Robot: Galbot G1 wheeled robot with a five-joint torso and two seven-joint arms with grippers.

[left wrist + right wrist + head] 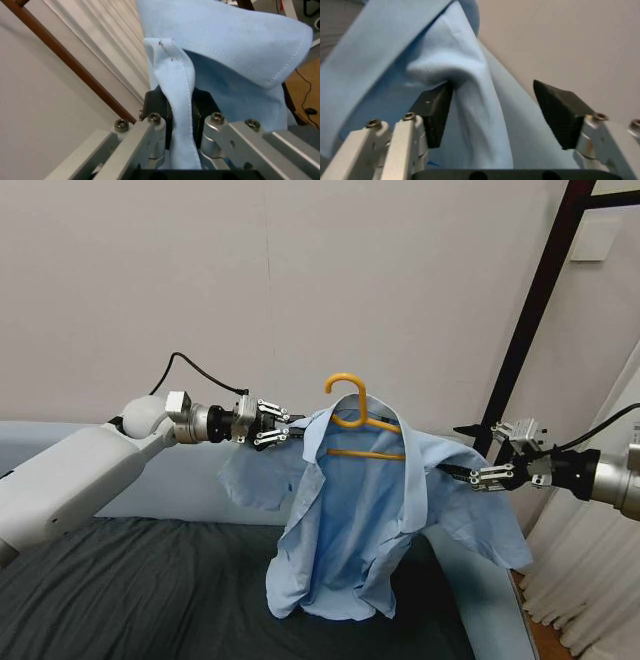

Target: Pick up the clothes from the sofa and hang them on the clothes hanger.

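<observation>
A light blue shirt (350,520) hangs on a yellow hanger (352,418), held in the air above the sofa (120,590). The hanger's hook stands free in front of the wall. My left gripper (293,427) reaches in from the left at collar height. In the left wrist view this left gripper (180,103) is shut on a stitched edge of the shirt (235,41). My right gripper (455,470) is at the shirt's other shoulder. In the right wrist view the right gripper (495,108) is open, and a fold of the shirt (470,78) lies between its pads, touching one of them.
The sofa has a dark grey seat and a pale blue rim (490,610). A black slanted pole (530,310) of a rack rises at the right, with a pale curtain (590,560) below it. A plain wall is close behind the shirt.
</observation>
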